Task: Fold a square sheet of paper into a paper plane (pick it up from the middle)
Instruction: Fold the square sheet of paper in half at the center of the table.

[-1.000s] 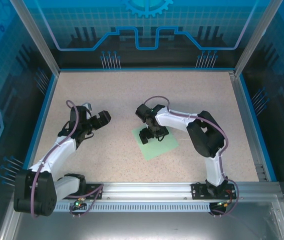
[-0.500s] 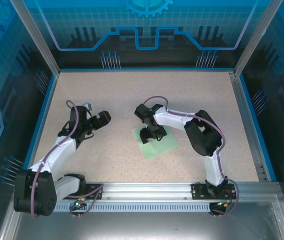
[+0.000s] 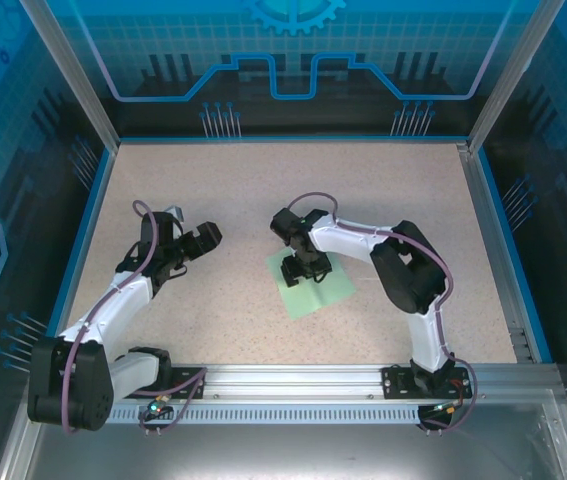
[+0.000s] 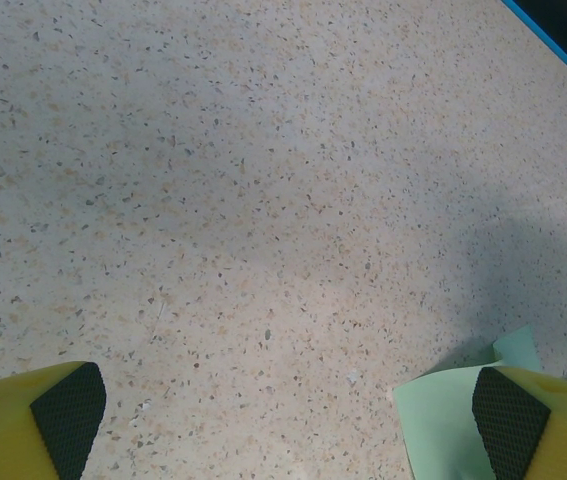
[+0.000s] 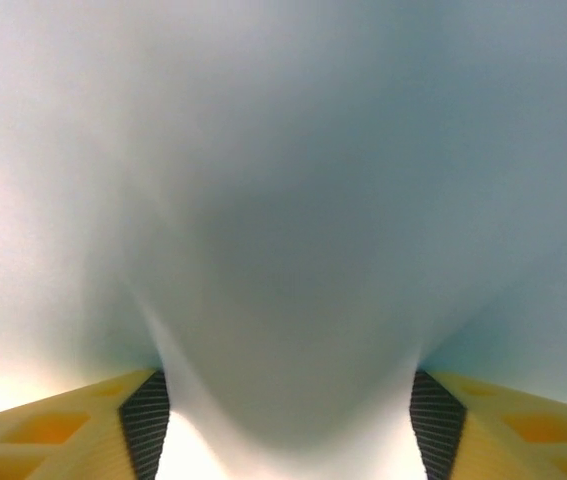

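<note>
right gripper (image 3: 300,270) is down on the middle of the square sheet of paper (image 3: 321,293), pointing straight at the table (image 3: 263,190). in the right wrist view its jaws stand part-way apart and the paper (image 5: 283,200) humps up between the two dark pads (image 5: 145,425), touching both. can't tell whether that is a real pinch. that view is soft and very close: no sheet edges or creases can be made out, just pale green.

from above, the gripper body covers the centre of the sheet, so the hump is hidden there. the sheet lies on the table, turned corner-on to the arms, a bit right of centre, with an edge buckled up off the table.

left gripper (image 3: 195,240) is wide open, with nothing between its jaws. it hangs over bare table (image 4: 263,200) left of the sheet, well apart from it. in the left wrist view, one corner of the sheet (image 4: 443,420) shows at lower right, partly behind the right-hand finger (image 4: 508,420) and cut off by the frame.
</note>
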Robot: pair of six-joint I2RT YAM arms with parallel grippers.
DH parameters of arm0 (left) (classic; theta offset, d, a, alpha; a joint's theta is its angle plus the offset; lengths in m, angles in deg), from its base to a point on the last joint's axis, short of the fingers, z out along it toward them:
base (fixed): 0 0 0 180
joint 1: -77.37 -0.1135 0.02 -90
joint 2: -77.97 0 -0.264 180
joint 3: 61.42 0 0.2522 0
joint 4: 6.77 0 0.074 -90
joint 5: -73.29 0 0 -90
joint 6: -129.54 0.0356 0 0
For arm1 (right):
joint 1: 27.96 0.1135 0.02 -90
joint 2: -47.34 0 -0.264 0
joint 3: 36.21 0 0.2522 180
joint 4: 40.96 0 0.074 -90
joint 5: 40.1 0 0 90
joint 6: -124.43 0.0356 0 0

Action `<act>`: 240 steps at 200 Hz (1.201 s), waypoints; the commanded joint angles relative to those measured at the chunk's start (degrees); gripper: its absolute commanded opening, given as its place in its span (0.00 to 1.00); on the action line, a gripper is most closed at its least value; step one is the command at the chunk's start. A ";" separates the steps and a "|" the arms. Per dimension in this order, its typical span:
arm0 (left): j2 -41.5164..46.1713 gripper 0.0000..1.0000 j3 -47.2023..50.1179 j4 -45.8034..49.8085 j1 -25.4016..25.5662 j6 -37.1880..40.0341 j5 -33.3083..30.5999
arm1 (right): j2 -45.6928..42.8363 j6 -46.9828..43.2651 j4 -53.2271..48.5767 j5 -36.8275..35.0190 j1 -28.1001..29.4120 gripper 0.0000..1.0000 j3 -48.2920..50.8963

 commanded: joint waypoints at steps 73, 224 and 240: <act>0.00 0.95 1.13 0.12 2.51 -1.08 4.47 | -13.85 8.88 18.27 20.62 -3.06 0.35 10.19; -4.67 0.73 0.76 -10.55 15.84 -7.36 6.04 | -16.85 19.71 41.20 44.47 -14.61 0.38 22.45; -5.66 0.73 0.22 -10.92 16.60 -7.44 5.76 | -14.46 17.57 38.50 43.99 -15.19 0.38 22.32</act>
